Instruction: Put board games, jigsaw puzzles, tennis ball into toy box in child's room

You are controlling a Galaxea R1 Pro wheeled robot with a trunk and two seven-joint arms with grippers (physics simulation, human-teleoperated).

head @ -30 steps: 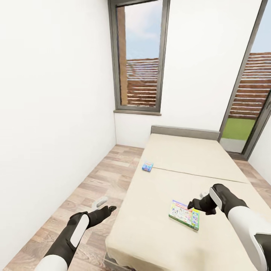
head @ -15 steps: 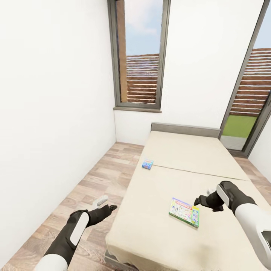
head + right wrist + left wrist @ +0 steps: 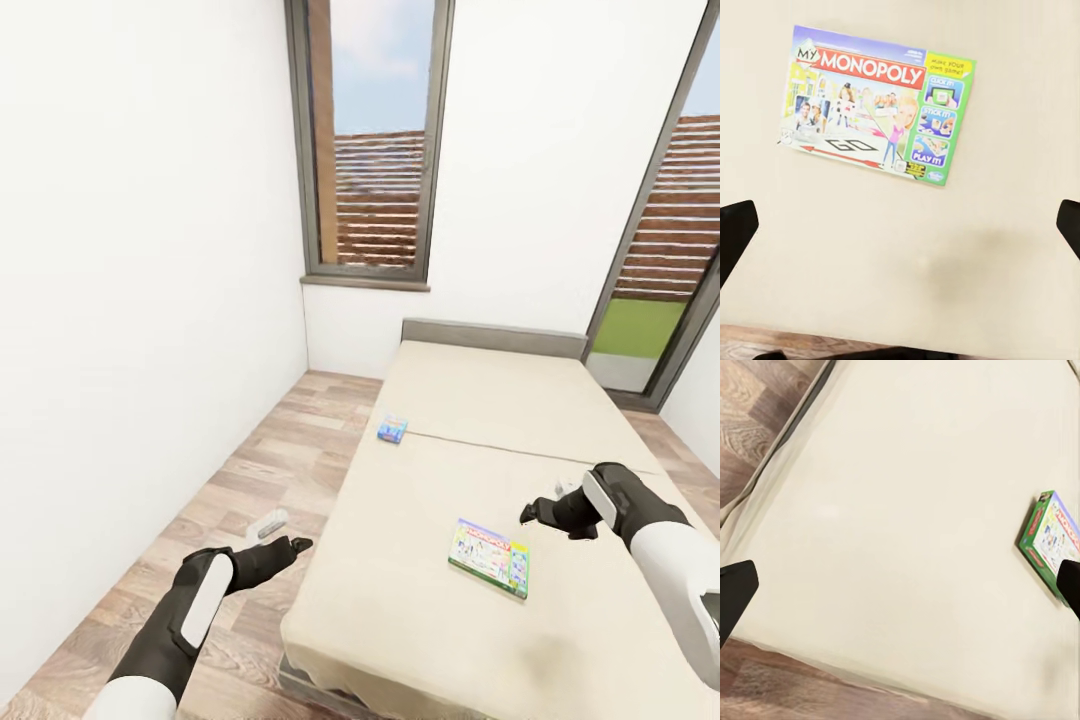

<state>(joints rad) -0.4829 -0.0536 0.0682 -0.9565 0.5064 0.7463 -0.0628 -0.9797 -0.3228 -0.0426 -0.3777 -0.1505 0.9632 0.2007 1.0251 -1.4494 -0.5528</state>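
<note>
**2 tools open over the bed**

The left tool hangs spread and empty beside the bed. The right tool hovers, fingers apart, above the green-edged Monopoly box. Farther up the mattress lies the small blue game box.

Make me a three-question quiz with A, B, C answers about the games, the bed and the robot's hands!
1. Where does the Monopoly box lie?
A. on the floor
B. on the bed
C. on the windowsill

2. How many game boxes are on the bed?
A. two
B. four
C. none

3. What is the right gripper doing?
A. squeezing the Monopoly box
B. holding a ball
C. open and holding nothing

Answers:
1. B, it lies flat on the beige mattress.
2. A, the Monopoly box and a small blue box.
3. C, the right wrist view shows its fingers spread wide above the box.
</note>
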